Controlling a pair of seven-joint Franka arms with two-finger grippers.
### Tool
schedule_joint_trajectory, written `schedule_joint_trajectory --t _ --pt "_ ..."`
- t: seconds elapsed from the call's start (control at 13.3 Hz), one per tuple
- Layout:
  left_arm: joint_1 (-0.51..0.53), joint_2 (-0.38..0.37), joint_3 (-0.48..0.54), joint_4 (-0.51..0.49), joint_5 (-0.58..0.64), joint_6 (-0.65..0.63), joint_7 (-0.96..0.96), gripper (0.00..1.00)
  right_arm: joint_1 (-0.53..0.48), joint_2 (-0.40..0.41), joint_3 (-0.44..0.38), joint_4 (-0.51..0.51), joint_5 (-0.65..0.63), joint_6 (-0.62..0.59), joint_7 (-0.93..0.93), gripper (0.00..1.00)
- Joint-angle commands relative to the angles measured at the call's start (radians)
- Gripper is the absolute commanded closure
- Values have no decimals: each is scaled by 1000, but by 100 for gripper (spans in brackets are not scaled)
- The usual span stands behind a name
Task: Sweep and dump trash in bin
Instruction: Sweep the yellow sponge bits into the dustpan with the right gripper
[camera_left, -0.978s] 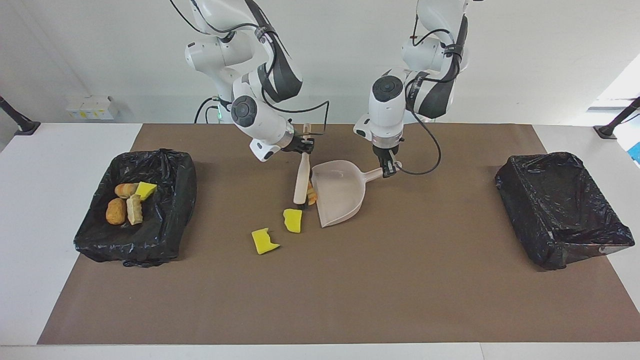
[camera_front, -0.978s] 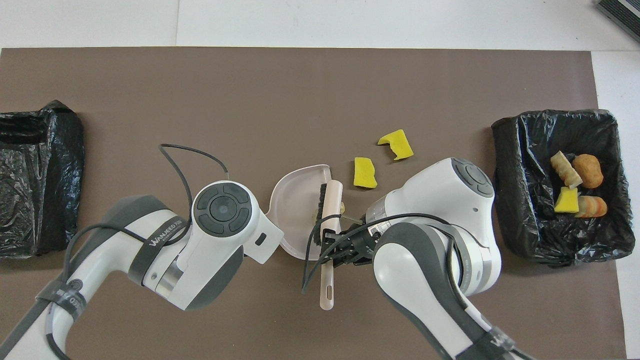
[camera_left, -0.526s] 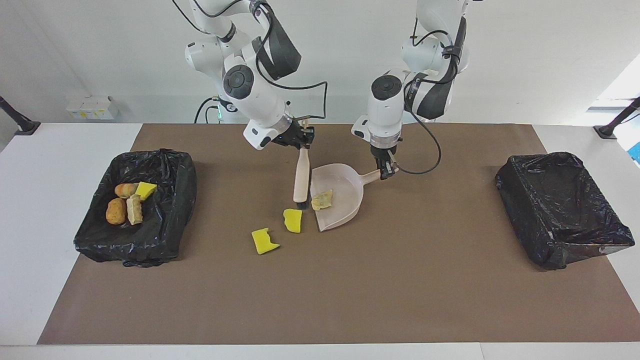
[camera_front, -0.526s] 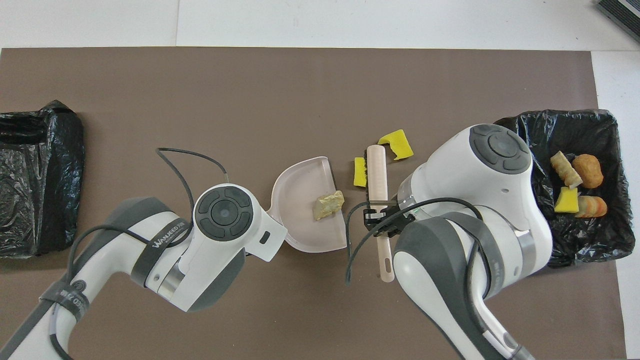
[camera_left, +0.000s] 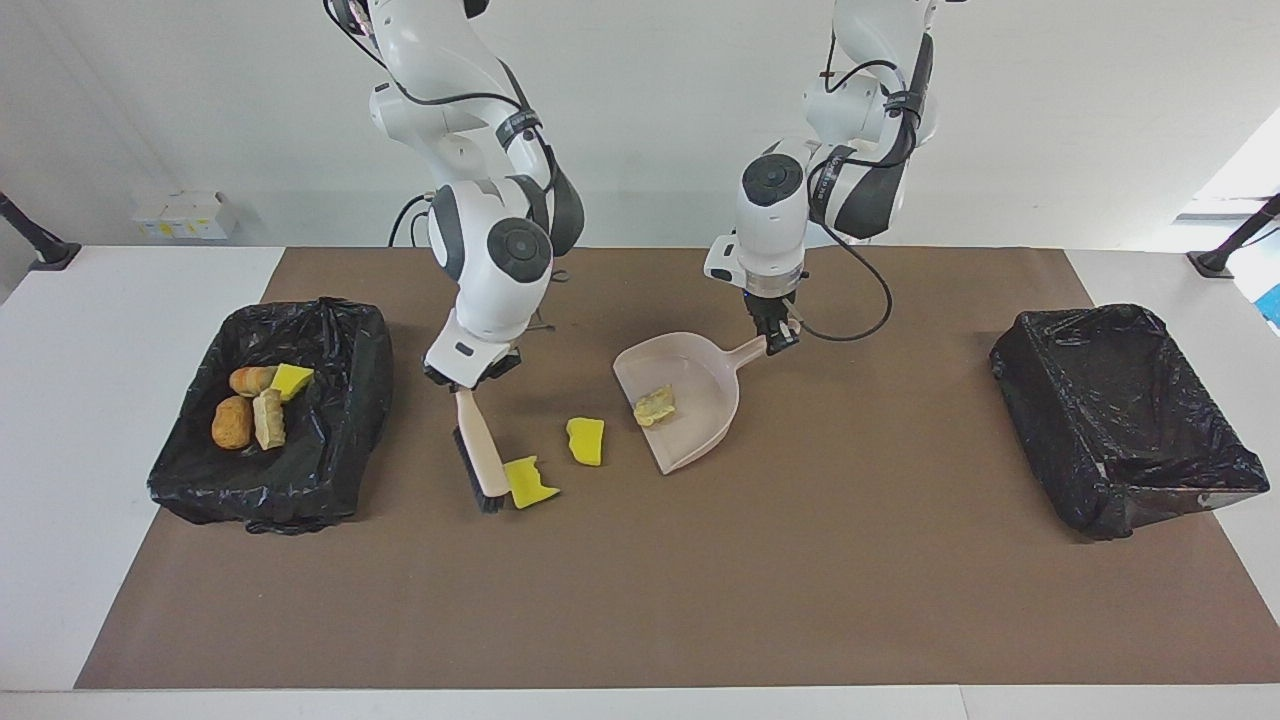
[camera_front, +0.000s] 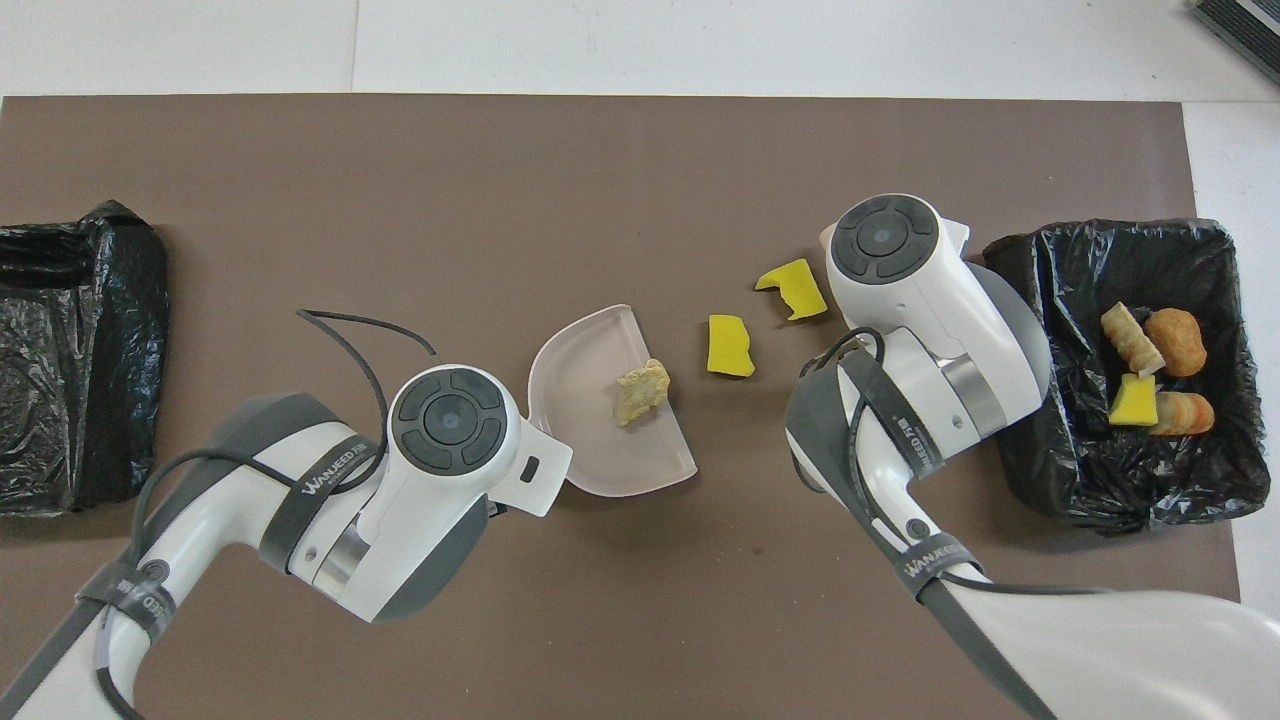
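Observation:
My right gripper (camera_left: 470, 375) is shut on the handle of the beige brush (camera_left: 480, 452). The black bristles touch a yellow sponge chunk (camera_left: 528, 482) on the side toward the right arm's end. In the overhead view this chunk (camera_front: 795, 288) shows and my right arm hides the brush. A second yellow chunk (camera_left: 585, 440) (camera_front: 730, 345) lies between it and the beige dustpan (camera_left: 690, 395) (camera_front: 590, 420). My left gripper (camera_left: 775, 335) is shut on the dustpan's handle. One pale yellow scrap (camera_left: 654, 405) (camera_front: 640, 388) lies in the pan.
A black-lined bin (camera_left: 355, 410) (camera_front: 1100, 490) at the right arm's end holds several scraps (camera_left: 255, 405) (camera_front: 1150, 375). A second black-lined bin (camera_left: 1120, 415) (camera_front: 70, 360) stands at the left arm's end with nothing showing in it. A brown mat (camera_left: 800, 560) covers the table's middle.
My right gripper carried the brush from beside the dustpan toward the right arm's end, down to the farther yellow chunk. One scrap went into the pan, which turned slightly.

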Motion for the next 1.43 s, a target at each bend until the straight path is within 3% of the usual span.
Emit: schedule_joint_trajectory --t 0.0,0.23,0.53,0.75,0.98,1.35 --pt "-6 -17 11 -7 12 -14 -22 100 -12 41 13 31 12 8 -28 100" --pt "-6 -19 11 -7 7 -11 -33 100 7 16 33 -6 238 -81 -37 100" --pt "-8 -22 9 -16 4 -6 -56 100 40 -34 88 -84 558 -86 -30 100" --pt "-18 25 9 -16 4 35 -90 100 101 -54 90 -95 727 -89 -12 100" --pt "-14 32 8 -22 3 115 -84 100 108 -63 90 -77 755 -90 32 100" --pt "46 58 8 -8 -35 161 112 100 82 -176 76 -75 732 -130 293 100"
